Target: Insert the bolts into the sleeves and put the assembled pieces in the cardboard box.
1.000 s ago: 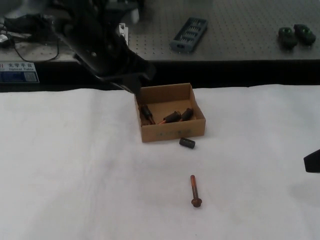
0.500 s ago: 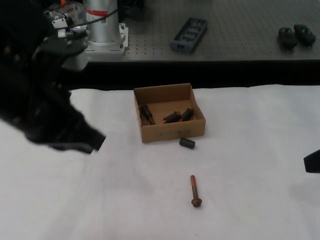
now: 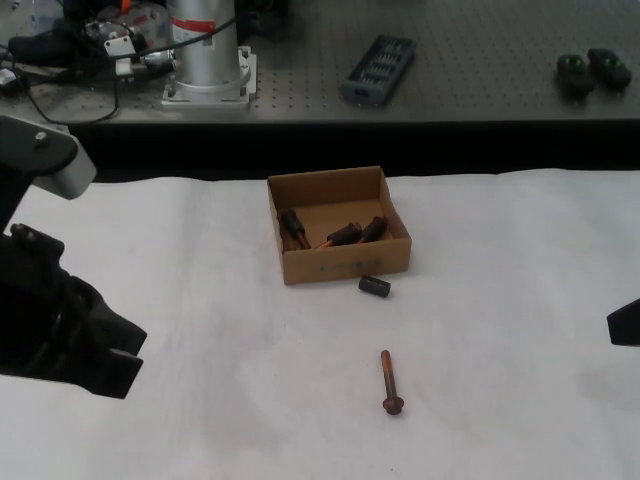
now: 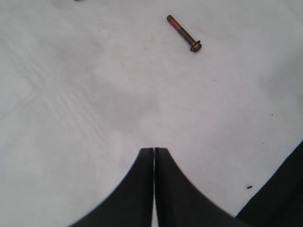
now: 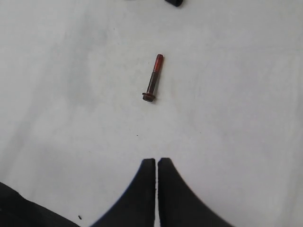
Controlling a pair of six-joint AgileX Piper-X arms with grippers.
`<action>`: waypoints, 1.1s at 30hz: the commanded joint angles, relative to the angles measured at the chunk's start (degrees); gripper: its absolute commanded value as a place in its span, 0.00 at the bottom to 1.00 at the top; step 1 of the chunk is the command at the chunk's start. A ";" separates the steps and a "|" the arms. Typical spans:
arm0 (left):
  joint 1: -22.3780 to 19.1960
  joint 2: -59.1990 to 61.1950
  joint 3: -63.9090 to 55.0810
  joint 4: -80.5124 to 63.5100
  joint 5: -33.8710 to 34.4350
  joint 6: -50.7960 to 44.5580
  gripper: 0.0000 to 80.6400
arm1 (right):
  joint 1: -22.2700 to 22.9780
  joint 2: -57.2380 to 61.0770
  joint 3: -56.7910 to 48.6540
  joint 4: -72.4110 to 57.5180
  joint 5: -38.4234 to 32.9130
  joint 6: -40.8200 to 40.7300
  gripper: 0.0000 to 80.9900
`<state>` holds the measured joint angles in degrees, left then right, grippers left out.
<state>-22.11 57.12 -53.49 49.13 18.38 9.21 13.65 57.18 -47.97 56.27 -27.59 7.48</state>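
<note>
White wrinkled sheet [image 3: 220, 300] covers bench. I see brown cardboard box [image 3: 345, 264], dark assembled pieces [image 3: 343, 234] inside. Black sleeve [image 3: 375, 286] just beside box's near wall. Coppery bolt [image 3: 389, 380], flanged head, loose on sheet, apart from sleeve. Left gripper [image 4: 154, 153] pressed together, right gripper [image 5: 156, 161] likewise. Perforated metal table [image 3: 480, 70] behind.

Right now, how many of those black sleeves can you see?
4. Three lie in the cardboard box: left sleeve, middle sleeve, right sleeve. A loose sleeve lies on the white cloth just in front of it. The box's front wall may hide more.
</note>
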 commanded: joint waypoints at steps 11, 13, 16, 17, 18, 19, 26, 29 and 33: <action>0.10 -0.77 -0.05 -0.48 0.32 -0.25 0.01 | 17.03 13.51 -0.40 -17.03 0.11 19.99 0.35; 0.10 -0.77 -0.05 -0.48 0.32 -0.25 0.01 | 19.18 17.23 -0.85 -19.68 0.89 22.03 0.34; 0.10 -0.77 -0.05 -0.48 0.32 -0.14 0.01 | 20.67 23.53 -3.54 -19.68 2.96 22.34 0.34; 0.10 -0.77 -0.05 -0.48 0.32 -0.14 0.01 | 20.74 25.92 -4.55 -19.32 3.00 22.34 0.34; 0.10 -0.77 -0.05 -0.48 0.32 -0.14 0.01 | 20.72 28.34 -5.96 -18.84 2.99 22.34 0.34; 0.10 -0.77 -0.05 -0.48 0.32 -0.14 0.01 | 20.72 30.69 -7.58 -18.10 2.99 22.34 0.34; 0.10 -0.77 -0.05 -2.27 0.32 -0.17 0.01 | 21.09 44.22 -19.83 -9.79 7.79 16.72 0.34; 0.10 -1.00 -0.05 -3.01 0.32 -0.01 0.01 | 21.16 48.38 -23.84 -4.14 11.23 12.81 0.34; 0.10 -1.12 -0.05 -2.99 0.32 -0.01 0.01 | 21.16 51.15 -26.16 -0.46 12.12 11.93 0.34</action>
<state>-22.11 56.79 -53.40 46.43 18.51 9.21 34.74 108.33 -73.23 54.46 -15.75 20.48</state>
